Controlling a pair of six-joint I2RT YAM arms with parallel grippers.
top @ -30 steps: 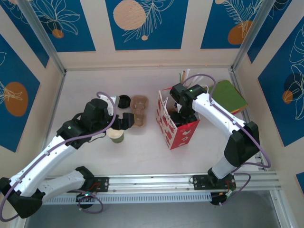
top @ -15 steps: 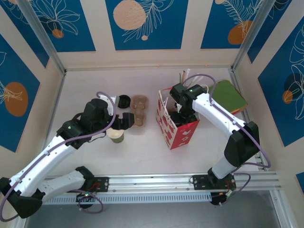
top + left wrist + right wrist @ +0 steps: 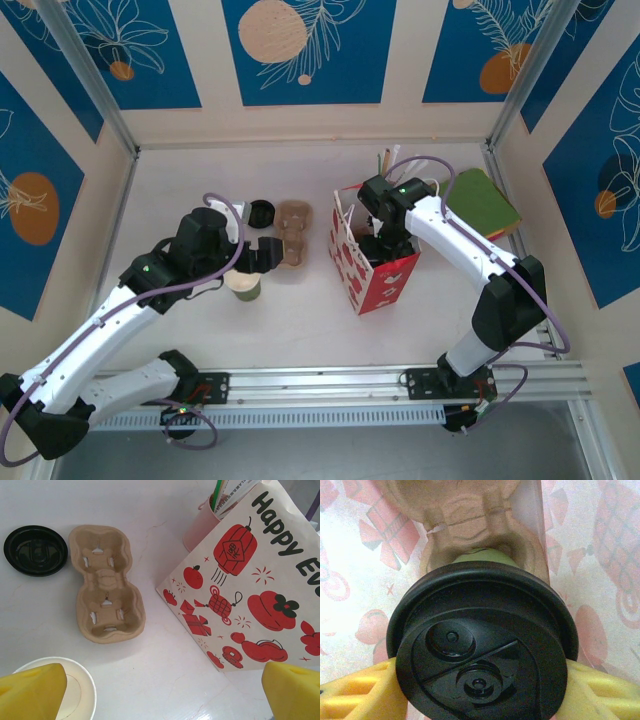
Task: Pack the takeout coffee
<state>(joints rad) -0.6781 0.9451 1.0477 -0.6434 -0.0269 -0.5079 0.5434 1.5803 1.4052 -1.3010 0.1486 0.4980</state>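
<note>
Carefully now: the right pincer [image 3: 480, 692] is clamped on the small green paper cup with round black plastic lid [image 3: 482, 630], inside the red-and-white paper bag [image 3: 377, 275] (over a brown pulp tray [image 3: 470, 510]). Lower it straight and level before releasing. Left pincer [image 3: 160, 695] stands wide apart.

Overhead, two wrist close-ups; shared bag [image 3: 385, 282]
</note>
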